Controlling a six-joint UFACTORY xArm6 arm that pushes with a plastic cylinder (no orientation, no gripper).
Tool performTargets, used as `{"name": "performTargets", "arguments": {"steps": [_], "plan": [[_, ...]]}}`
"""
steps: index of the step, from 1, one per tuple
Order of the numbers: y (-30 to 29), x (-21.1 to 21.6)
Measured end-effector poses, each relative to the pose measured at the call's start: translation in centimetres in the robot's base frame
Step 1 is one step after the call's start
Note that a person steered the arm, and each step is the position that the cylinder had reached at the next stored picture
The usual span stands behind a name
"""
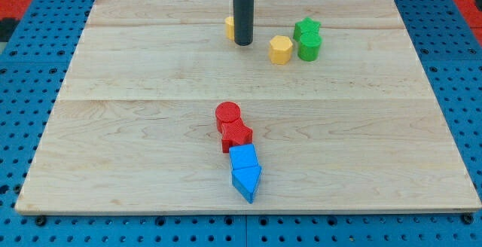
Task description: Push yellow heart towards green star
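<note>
My rod point(242, 10) stands upright near the table's top edge, a little left of centre, coming down from above the view's top. My tip point(242, 44) rests on the wooden table point(135, 126), and it holds nothing: it is a bare rod end with no jaws to open or close.

The yellow heart point(229, 27) sits right behind the rod on its left side, mostly hidden, so only a yellow sliver shows; its shape cannot be made out from here. The rod appears to touch it or to stand just beside it, and I cannot tell which.

To the right of my tip, along the same band near the top edge, lies a yellow hexagon block point(281, 50). Just beside that, further right, is a green cylinder point(309, 47), and the green star point(306, 28) sits touching it on the side nearer the top edge. The yellow heart is well apart from the green star, with my rod between them.

Toward the table's bottom edge, near the centre, four blocks lie in a touching chain: a red cylinder point(228, 114), a red star-like block point(236, 135), a blue block point(243, 157) and a blue pointed block point(247, 181) nearest the bottom edge.
</note>
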State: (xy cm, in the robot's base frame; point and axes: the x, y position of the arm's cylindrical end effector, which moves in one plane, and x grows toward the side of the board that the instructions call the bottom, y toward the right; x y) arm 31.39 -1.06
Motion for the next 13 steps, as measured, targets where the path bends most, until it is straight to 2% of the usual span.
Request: {"name": "performTargets", "arguments": {"steps": [1,2,3,7,8,9,11,13], "plan": [[-7.8,-0.3],[-9.6,-2.6],[-4.9,-4.8],[5.8,-4.2],[4.5,-6.0],[0.7,-6.2],[-2.4,-2.5],[4.5,-2.2]]}}
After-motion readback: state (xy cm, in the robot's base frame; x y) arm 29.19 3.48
